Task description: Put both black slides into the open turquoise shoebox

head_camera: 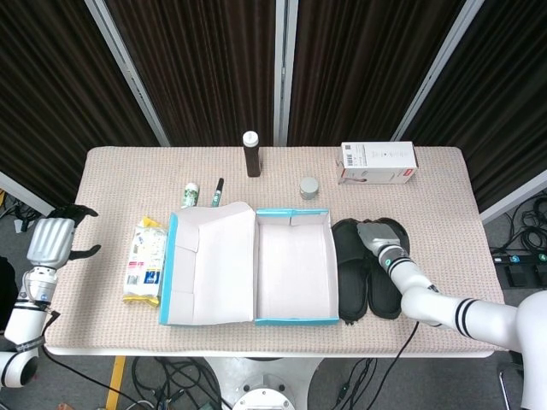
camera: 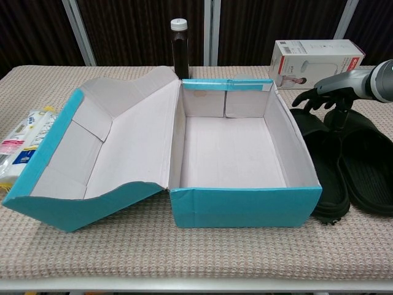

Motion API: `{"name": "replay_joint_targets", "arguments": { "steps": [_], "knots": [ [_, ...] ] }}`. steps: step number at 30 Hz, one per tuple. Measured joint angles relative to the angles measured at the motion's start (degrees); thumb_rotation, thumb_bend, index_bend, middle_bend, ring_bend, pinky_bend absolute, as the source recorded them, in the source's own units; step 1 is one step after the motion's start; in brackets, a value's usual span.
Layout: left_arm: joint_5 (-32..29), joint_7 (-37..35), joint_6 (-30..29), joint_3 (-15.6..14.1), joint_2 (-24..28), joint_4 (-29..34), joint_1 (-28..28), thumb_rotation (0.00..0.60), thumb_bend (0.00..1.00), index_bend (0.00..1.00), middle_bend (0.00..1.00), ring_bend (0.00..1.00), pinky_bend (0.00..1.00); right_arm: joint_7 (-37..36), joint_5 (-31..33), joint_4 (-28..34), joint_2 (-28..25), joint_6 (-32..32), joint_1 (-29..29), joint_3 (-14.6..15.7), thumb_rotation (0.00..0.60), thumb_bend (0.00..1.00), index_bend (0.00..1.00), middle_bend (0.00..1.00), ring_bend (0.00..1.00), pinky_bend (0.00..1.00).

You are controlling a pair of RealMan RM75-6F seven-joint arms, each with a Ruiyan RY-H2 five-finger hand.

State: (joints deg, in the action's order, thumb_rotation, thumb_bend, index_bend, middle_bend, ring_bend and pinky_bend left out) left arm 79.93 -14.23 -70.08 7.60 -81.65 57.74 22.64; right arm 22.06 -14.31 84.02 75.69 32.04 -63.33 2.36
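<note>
On the table [head_camera: 444, 179], the right hand's [camera: 325, 95] spread fingers [camera: 305, 99] hover over the slides [camera: 344, 163], contact unclear.

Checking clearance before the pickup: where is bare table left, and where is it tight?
Bare cloth lies right of the slides out to the table edge, along the front edge, and between the bottle and the white carton. It is tight where the right hand works over the slides, and around the wipes pack.
</note>
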Motion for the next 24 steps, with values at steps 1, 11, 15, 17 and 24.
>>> {"name": "replay_joint_targets", "arguments": {
  "steps": [1, 11, 15, 17, 24],
  "knots": [
    [0.0, 0.0, 0.1, 0.0, 0.0, 0.0, 0.0, 0.6, 0.13, 0.34, 0.31, 0.22, 0.31, -0.2, -0.1, -0.1, 0.1, 0.0, -0.1, 0.1, 0.6, 0.03, 0.0, 0.18, 0.09, 0.04],
    [0.1, -0.2, 0.6, -0.4, -0.5, -0.7, 0.1, 0.6, 0.13, 0.34, 0.31, 0.22, 0.31, -1.3, 0.4, -0.6, 0.8, 1.3, -1.1, 1.6, 0.6, 0.04, 0.28, 0.31, 0.23, 0.04],
    [0.2, -0.3, 0.5, -0.4, -0.5, -0.8, 0.1, 0.6, 0.13, 0.34, 0.31, 0.22, 0.31, -1.3, 0.7, -0.6, 1.0, 2.5, -1.4, 1.9, 0.6, 0.06, 0.37, 0.35, 0.26, 0.04],
    [0.2, -0.3, 0.5, -0.5, -0.5, -0.8, 0.0, 0.6, 0.14, 0.34, 0.31, 0.22, 0.31, -1.4, 0.9, -0.5, 1.0, 3.3, -1.4, 1.9, 0.6, 0.06, 0.39, 0.37, 0.28, 0.04],
    [0.1, -0.3, 0.8, -0.5, -0.7, -1.0, 0.2, 0.6, 0.13, 0.34, 0.31, 0.22, 0.31, -1.6, 0.5, -0.1, 1.0, 6.0, -1.1, 1.4, 0.6, 0.09, 0.43, 0.41, 0.31, 0.05]
  ]
}}
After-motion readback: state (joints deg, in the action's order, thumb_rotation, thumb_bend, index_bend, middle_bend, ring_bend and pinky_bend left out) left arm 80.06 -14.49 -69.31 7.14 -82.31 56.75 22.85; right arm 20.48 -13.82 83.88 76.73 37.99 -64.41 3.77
